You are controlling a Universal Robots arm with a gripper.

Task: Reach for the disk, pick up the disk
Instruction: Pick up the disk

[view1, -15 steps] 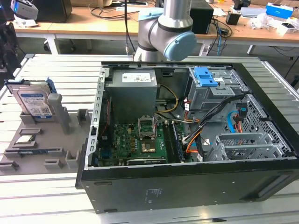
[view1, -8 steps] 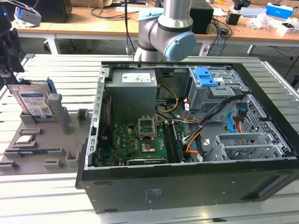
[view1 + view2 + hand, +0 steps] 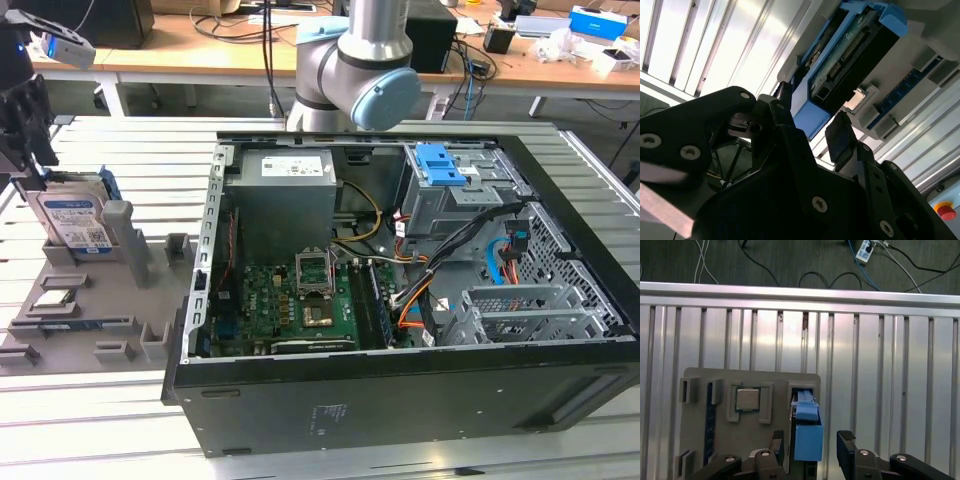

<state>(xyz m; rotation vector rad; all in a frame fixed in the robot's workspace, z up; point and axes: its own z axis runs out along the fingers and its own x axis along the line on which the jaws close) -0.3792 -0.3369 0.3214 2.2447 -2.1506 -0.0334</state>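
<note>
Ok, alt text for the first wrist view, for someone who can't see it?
The open gripper straddles the disk, a finger on each side with gaps showing; the disk stands on edge in a grey holder. A processor chip sits in a neighbouring pocket, all on a slatted metal table.

I see the disk (image 3: 68, 215) at the exterior view's left. It's a flat silver-grey drive with a white-and-blue label facing the camera and a blue rail along its edge. It stands on edge, close to upright, slotted into a grey holder tray (image 3: 95, 295). In the first wrist view the disk (image 3: 807, 435) shows its blue rail end-on. In the second wrist view the disk (image 3: 850, 55) shows a dark connector edge framed in blue.
</note>
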